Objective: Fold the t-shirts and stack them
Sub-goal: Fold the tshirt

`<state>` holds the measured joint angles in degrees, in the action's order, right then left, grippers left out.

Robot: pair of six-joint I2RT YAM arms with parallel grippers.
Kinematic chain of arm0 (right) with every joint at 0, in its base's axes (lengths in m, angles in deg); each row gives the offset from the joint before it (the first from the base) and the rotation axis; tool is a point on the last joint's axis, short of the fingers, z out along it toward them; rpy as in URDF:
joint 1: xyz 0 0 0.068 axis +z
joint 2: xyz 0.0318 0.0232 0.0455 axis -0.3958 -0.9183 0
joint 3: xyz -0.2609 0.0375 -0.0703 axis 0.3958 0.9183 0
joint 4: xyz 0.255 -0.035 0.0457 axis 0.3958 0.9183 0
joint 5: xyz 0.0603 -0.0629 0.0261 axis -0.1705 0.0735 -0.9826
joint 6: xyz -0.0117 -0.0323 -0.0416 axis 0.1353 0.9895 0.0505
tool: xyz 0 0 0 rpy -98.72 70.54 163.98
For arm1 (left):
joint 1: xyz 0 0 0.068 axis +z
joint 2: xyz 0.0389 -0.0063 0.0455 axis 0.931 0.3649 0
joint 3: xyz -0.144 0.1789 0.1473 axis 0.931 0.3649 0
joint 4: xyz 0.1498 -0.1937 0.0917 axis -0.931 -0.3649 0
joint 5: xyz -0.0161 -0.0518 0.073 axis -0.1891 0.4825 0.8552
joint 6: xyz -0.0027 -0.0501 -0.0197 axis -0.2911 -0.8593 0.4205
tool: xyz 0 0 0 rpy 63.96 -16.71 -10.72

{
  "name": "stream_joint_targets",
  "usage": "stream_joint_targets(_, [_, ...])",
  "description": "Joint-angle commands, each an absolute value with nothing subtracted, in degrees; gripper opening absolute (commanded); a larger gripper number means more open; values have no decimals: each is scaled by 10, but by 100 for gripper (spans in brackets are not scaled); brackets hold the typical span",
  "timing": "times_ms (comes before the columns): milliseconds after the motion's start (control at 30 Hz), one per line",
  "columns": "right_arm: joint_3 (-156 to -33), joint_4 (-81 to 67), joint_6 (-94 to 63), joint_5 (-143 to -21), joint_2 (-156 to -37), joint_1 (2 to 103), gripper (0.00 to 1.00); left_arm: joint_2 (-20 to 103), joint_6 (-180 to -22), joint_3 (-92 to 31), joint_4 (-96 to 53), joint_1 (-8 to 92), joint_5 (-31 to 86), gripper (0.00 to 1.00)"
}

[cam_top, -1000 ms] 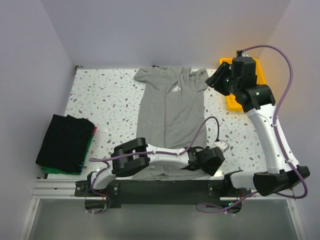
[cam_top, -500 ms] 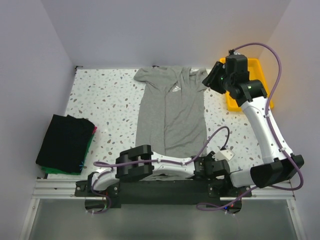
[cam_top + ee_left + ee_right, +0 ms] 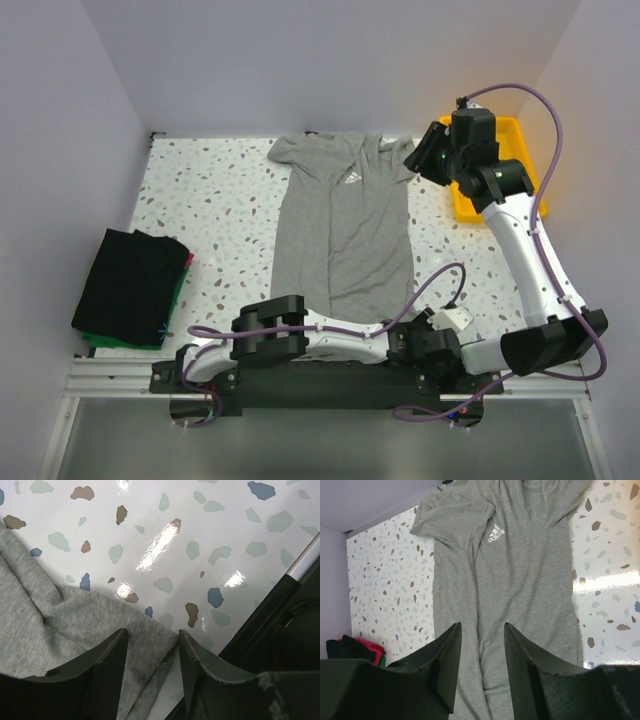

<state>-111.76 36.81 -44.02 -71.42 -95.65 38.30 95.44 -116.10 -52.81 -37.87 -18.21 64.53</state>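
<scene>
Showing the grey t-shirt (image 3: 345, 230) flat on the table (image 3: 200, 200), the left gripper (image 3: 150, 647) spread astride its near hem corner, apparently touching, and the right gripper (image 3: 480, 645) spread above the collar end; a shallow bite could drop the hem and skew the fold.

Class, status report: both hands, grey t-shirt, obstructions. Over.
Left hand open, straddling near hem corner of grey t-shirt. Right hand open, raised near far sleeve. No obstruction seen.
</scene>
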Motion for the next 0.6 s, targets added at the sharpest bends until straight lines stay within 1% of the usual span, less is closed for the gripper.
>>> stream_joint_targets(0, [-1124, 347, -428, -725, -953, 382, 43, 949, -1149, -541, -347, -185, 657, 50])
stream_joint_targets(167, [-1110, 338, -430, -730, -953, 382, 43, 945, -1153, -516, -314, -184, 654, 48])
stream_joint_targets(267, [-1104, 336, -430, -731, -953, 382, 43, 945, -1159, -515, -315, -185, 662, 42])
stream_joint_targets(300, [-1102, 333, -431, -731, -953, 382, 43, 944, -1164, -512, -312, -185, 663, 34])
stream_joint_targets(367, [-1096, 331, -430, -727, -953, 382, 43, 938, -1169, -501, -310, -184, 664, 29])
stream_joint_targets(400, [-1096, 331, -430, -725, -953, 382, 43, 935, -1174, -496, -305, -183, 666, 22])
stream_joint_targets(467, [-1096, 331, -425, -720, -958, 382, 43, 926, -1181, -482, -304, -184, 672, 17])
stream_joint_targets(500, [-1095, 331, -424, -714, -959, 382, 43, 922, -1190, -477, -304, -182, 674, 12])
stream_joint_targets(567, [-1093, 328, -421, -709, -966, 382, 43, 906, -1200, -453, -302, -180, 678, 8])
